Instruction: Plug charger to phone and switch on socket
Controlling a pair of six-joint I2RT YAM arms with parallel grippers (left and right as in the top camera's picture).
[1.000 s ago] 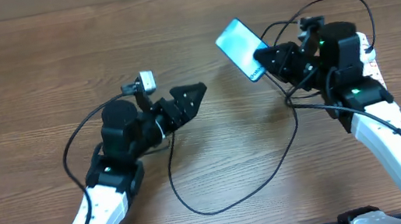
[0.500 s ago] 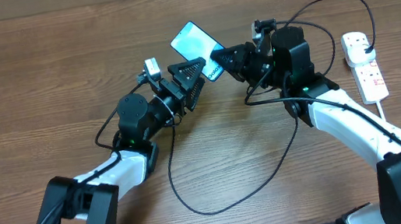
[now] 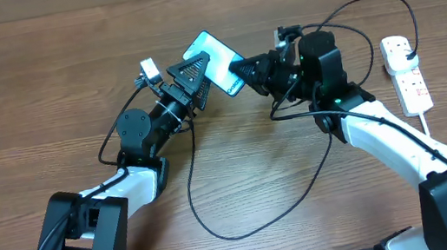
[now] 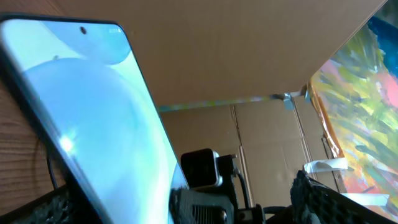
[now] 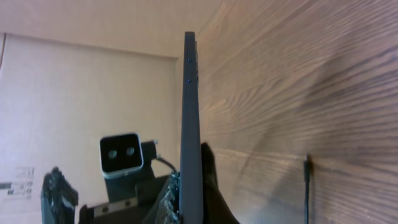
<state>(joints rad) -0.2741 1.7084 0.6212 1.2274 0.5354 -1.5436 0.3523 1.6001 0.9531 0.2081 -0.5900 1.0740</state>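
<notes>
Black and thin, the charger (image 3: 241, 236) lies in a wide loop on the wooden tabletop (image 3: 25, 83), close in front of the two arm bases. One side of the loop climbs toward the left arm (image 3: 133, 133), the other toward the right arm (image 3: 354, 115). Its connector tip cannot be made out in any view.

Further out, both arms reach inward and meet over the middle of the tabletop. The right fingers (image 3: 240, 70) are closed on the phone (image 3: 218, 53), pinching its lower end. The right wrist view shows the handset edge-on and upright between them, lifted clear of the wood. A short stretch of the black cable lies on the grain beside it. The screen glows pale blue and is turned toward the left wrist.

The left fingers (image 3: 195, 66) are spread apart, right up against the phone's screen side. In the left wrist view the lit screen fills the left half, with one textured finger low at each side. Nothing seems to be held between them, though the lower edge of that view is dark. Past the phone in that view, the right arm's camera (image 4: 200, 168) looks back.

Off to the right, well apart from the phone, the white socket (image 3: 408, 77) lies flat on the tabletop with red marks along it.
</notes>
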